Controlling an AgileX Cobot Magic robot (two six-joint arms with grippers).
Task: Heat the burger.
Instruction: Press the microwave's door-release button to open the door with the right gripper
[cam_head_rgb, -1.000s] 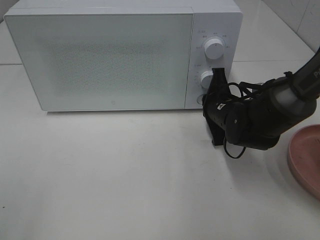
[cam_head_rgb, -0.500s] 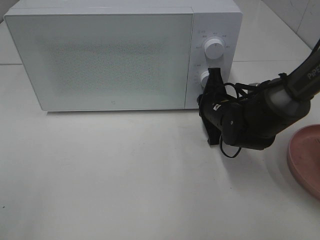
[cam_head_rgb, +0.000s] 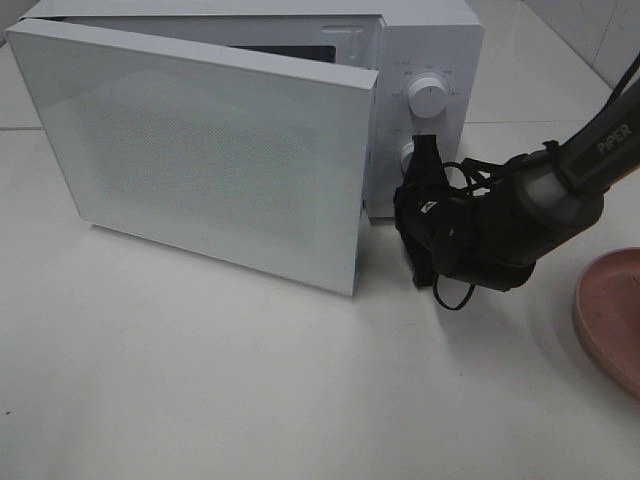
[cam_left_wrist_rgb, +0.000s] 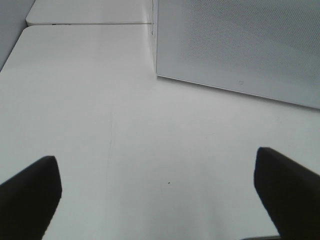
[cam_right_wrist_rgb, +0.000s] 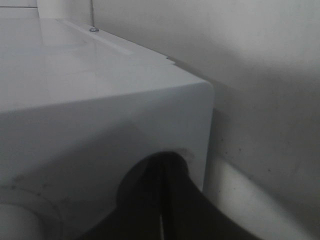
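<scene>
The right jaws, pressed together, sit at the microwave's (cam_head_rgb: 430, 40) control panel (cam_head_rgb: 432, 130) beside its half-open door (cam_head_rgb: 200, 160), the left jaws hang wide apart over the surface (cam_head_rgb: 250, 390), and the burger's place cannot be told.

Black arm (cam_head_rgb: 490, 240), grey collar (cam_head_rgb: 556, 196), looped cables (cam_head_rgb: 456, 296)

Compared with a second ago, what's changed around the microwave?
The microwave door has swung open toward the front, hinged at its left. The right gripper, shut, edged slightly left at the lower end of the control panel. The pink plate stayed put.
</scene>
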